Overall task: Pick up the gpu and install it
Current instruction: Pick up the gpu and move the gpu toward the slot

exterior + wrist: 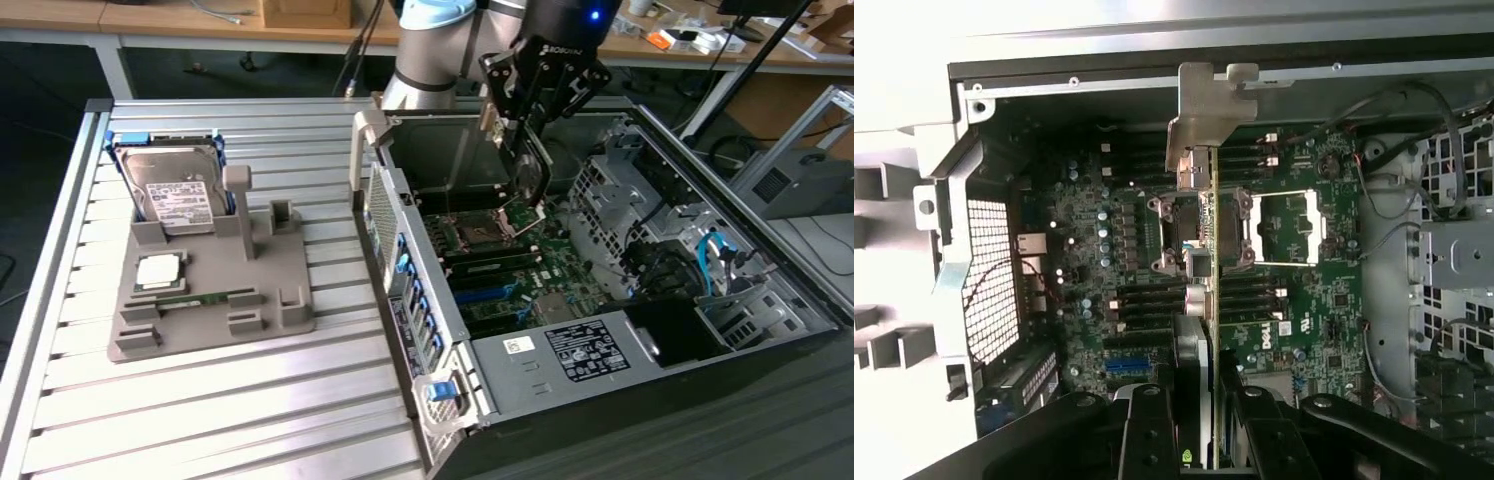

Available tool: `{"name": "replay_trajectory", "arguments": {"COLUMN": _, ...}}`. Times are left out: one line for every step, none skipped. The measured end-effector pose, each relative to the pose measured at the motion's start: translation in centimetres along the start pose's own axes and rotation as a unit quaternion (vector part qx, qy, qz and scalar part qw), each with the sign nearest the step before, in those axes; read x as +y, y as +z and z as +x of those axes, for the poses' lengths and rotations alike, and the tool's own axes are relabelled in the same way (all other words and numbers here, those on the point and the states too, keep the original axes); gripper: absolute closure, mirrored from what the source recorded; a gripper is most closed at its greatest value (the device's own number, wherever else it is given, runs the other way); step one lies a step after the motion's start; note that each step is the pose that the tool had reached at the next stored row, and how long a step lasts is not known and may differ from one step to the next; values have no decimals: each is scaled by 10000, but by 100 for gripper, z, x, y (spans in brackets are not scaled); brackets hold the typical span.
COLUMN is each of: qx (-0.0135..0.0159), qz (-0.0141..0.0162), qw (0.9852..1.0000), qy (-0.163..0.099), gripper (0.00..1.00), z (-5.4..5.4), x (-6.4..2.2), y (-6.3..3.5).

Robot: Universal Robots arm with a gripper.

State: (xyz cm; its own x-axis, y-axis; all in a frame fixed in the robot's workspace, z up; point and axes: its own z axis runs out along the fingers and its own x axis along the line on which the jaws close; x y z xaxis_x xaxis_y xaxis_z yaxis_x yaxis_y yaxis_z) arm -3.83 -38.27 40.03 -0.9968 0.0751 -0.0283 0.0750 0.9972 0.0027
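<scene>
My gripper (521, 118) hangs over the open computer case (561, 360), shut on the gpu (529, 170). The gpu is a thin green card held on edge and pointing down toward the motherboard (501, 265). Its lower end is still well above the CPU socket area. In the wrist view the gpu (1206, 230) appears edge-on between the black fingers (1150, 430), its silver bracket (1204, 105) at the far end near the case's rear wall. The gripper (1199, 425) stands above the board, and the card is not seated in any slot.
On the exterior view's left a grey holder (214, 300) on the slatted aluminium table (200, 410) carries a hard drive (176, 190), a CPU chip (158, 270) and a memory stick (207, 299). Case walls, a drive cage (627, 180) and blue cables (707, 255) surround the board.
</scene>
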Motion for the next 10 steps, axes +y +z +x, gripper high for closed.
{"name": "replay_trajectory", "arguments": {"qx": 0, "qz": 0, "qw": 10000, "qy": 0, "gripper": 73, "z": 0, "x": -2, "y": 4}}
{"name": "replay_trajectory", "arguments": {"qx": 0, "qz": 1, "qw": 10000, "qy": 0, "gripper": 73, "z": 0, "x": -6, "y": 14}}
{"name": "replay_trajectory", "arguments": {"qx": 0, "qz": 1, "qw": 10000, "qy": 0, "gripper": 73, "z": -1, "x": -12, "y": 27}}
{"name": "replay_trajectory", "arguments": {"qx": 0, "qz": 1, "qw": 10000, "qy": 0, "gripper": 73, "z": -1, "x": -15, "y": 33}}
{"name": "replay_trajectory", "arguments": {"qx": 0, "qz": 1, "qw": 10000, "qy": 0, "gripper": 73, "z": -1, "x": -17, "y": 38}}
{"name": "replay_trajectory", "arguments": {"qx": 0, "qz": 1, "qw": 10000, "qy": 0, "gripper": 73, "z": -1, "x": -22, "y": 46}}
{"name": "replay_trajectory", "arguments": {"qx": 0, "qz": 1, "qw": 10000, "qy": 0, "gripper": 73, "z": -1, "x": -24, "y": 50}}
{"name": "replay_trajectory", "arguments": {"qx": 0, "qz": 0, "qw": 10000, "qy": 0, "gripper": 73, "z": -1, "x": -27, "y": 55}}
{"name": "replay_trajectory", "arguments": {"qx": 0, "qz": 1, "qw": 10000, "qy": 0, "gripper": 73, "z": -1, "x": -30, "y": 59}}
{"name": "replay_trajectory", "arguments": {"qx": 0, "qz": 1, "qw": 10000, "qy": 0, "gripper": 73, "z": -1, "x": -34, "y": 67}}
